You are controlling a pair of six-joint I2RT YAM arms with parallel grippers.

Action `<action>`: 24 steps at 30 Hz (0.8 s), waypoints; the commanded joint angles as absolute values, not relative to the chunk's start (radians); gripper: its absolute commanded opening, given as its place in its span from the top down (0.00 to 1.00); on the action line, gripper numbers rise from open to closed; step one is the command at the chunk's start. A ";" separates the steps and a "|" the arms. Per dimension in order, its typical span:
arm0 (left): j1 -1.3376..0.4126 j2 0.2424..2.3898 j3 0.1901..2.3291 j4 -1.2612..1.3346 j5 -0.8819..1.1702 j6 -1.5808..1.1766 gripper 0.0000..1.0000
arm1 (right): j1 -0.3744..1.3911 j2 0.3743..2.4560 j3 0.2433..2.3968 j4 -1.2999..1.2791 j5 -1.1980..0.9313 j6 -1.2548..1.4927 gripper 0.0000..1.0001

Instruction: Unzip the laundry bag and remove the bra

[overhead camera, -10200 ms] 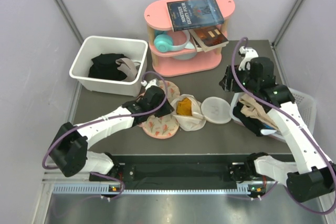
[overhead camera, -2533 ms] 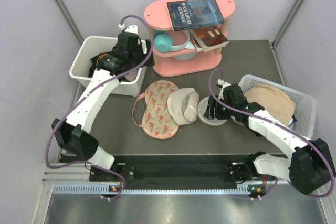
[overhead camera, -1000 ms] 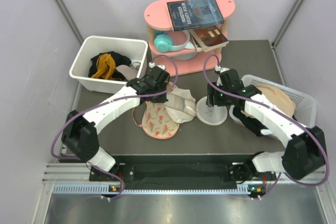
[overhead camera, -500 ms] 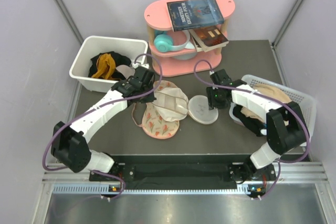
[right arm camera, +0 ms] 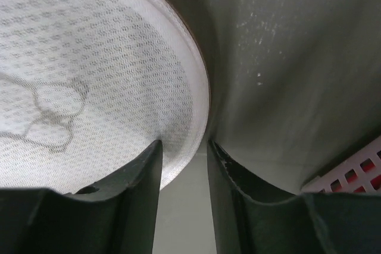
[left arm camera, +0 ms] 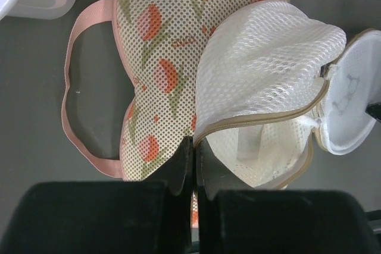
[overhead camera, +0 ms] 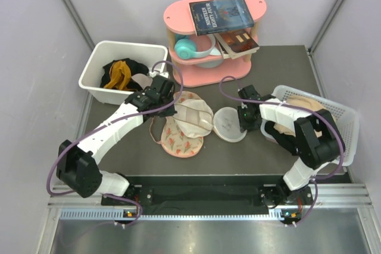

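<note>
The laundry bag (overhead camera: pixel 194 117) lies unzipped in the middle of the table, and its cream mesh (left arm camera: pixel 262 75) is open and looks empty inside. Its round lid (overhead camera: pixel 228 125) lies flat to the right, joined at the zip. My left gripper (overhead camera: pixel 169 107) is shut on the bag's rim (left arm camera: pixel 205 135), partly over the pink floral piece (overhead camera: pixel 178 138). My right gripper (overhead camera: pixel 244 124) is open, low at the lid's right edge (right arm camera: pixel 178 141), which lies between its fingers. The mustard-yellow bra (overhead camera: pixel 119 74) lies in the white bin (overhead camera: pixel 95 57) on black clothes.
A pink shelf (overhead camera: pixel 208 72) with books and a teal item stands at the back. A white basket (overhead camera: pixel 348 124) at the right holds a beige garment (overhead camera: pixel 306 110) and dark clothes. The floral piece's pink strap (left arm camera: pixel 74 105) loops to the left.
My right gripper has come down to the lid's edge and is closing. My left gripper has drawn the rim slightly left.
</note>
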State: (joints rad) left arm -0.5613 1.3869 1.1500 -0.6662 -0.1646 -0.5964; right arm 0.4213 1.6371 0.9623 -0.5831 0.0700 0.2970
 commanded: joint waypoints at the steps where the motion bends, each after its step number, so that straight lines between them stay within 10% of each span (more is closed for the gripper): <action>1: -0.557 1.342 1.143 -0.646 -0.150 -0.591 1.00 | 0.405 1.677 0.962 -0.537 0.084 0.285 0.68; 8: -0.558 1.328 1.137 -0.637 -0.124 -0.572 1.00 | 0.405 1.709 0.977 -0.535 0.084 0.267 1.00; 24: -0.632 1.525 1.414 -0.583 0.029 -0.560 1.00 | 0.285 1.522 1.485 -0.991 0.304 0.048 1.00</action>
